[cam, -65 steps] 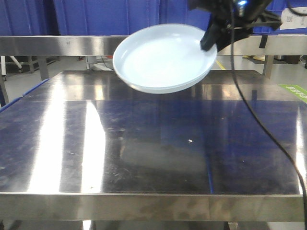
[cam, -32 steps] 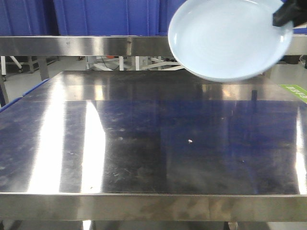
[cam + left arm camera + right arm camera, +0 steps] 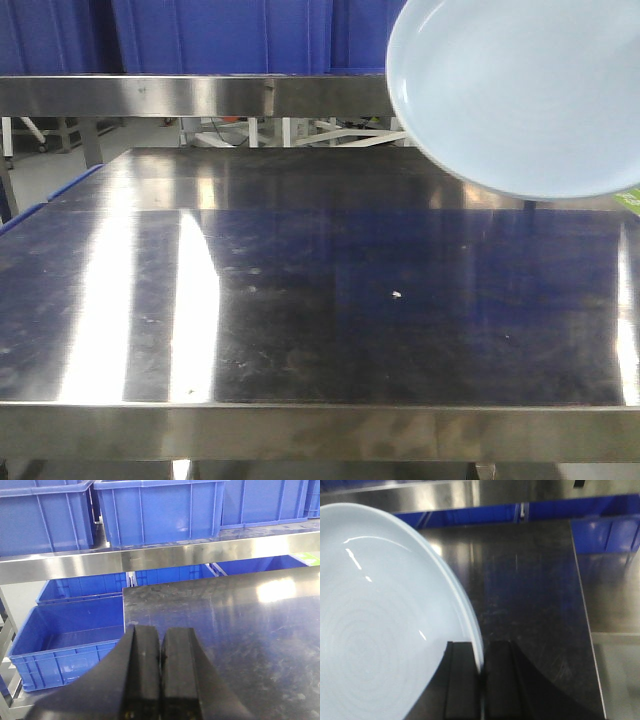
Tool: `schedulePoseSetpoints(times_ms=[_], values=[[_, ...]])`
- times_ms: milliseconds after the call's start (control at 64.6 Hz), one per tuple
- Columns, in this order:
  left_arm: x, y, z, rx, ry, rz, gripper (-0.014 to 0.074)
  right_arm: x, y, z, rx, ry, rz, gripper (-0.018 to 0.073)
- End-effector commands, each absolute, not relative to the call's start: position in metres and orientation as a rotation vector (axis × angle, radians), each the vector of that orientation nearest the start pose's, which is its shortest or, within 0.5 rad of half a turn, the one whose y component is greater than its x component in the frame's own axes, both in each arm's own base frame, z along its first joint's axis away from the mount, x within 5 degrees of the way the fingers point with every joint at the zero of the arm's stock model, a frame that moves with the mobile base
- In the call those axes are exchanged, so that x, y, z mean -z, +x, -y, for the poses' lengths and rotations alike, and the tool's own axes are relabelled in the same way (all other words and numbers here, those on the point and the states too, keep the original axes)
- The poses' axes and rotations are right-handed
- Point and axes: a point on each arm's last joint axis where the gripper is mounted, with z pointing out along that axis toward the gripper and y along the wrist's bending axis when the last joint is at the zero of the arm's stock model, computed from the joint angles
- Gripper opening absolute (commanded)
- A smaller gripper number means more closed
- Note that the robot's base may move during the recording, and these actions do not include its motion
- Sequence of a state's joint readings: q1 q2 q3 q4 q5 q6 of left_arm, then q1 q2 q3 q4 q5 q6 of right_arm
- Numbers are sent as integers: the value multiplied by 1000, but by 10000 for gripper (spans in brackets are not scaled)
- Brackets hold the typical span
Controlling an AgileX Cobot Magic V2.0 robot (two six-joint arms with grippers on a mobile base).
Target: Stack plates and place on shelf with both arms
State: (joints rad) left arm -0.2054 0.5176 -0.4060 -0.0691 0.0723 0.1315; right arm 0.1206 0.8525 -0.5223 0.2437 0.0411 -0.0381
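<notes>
Stacked pale bluish-white round plastic plates (image 3: 520,90) have swung up and right, high above the steel desk (image 3: 300,320). Rim pinched in the right gripper (image 3: 481,652); left gripper (image 3: 160,635) closed, empty. Stacking looks done; placing on the steel shelf (image 3: 190,95) remains.

On my left wrist feed, the black left gripper (image 3: 161,639) sits low and centred, its two fingers pressed together with only a thin seam and nothing between them. Beyond it lies the dark, scuffed stainless-steel table top (image 3: 240,625). A bright steel shelf rail (image 3: 150,557) runs across behind, carrying big blue plastic crates (image 3: 155,510). An open blue crate (image 3: 65,640) sits lower left, beside the table.
</notes>
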Motion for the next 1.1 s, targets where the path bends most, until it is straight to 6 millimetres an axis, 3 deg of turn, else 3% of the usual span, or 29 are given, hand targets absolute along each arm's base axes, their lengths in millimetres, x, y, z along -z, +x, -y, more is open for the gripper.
schedulePoseSetpoints(times_ms=[0, 263, 1083], values=[[-322, 113, 23, 115, 198, -1534, 83, -319, 169, -17, -219, 87, -1659, 48], [-322, 113, 23, 115, 198, -1534, 83, -327, 145, -14, -227, 86, -1563, 48], [-322, 113, 23, 115, 198, -1534, 83, -328, 144, -14, -227, 85, -1558, 48]])
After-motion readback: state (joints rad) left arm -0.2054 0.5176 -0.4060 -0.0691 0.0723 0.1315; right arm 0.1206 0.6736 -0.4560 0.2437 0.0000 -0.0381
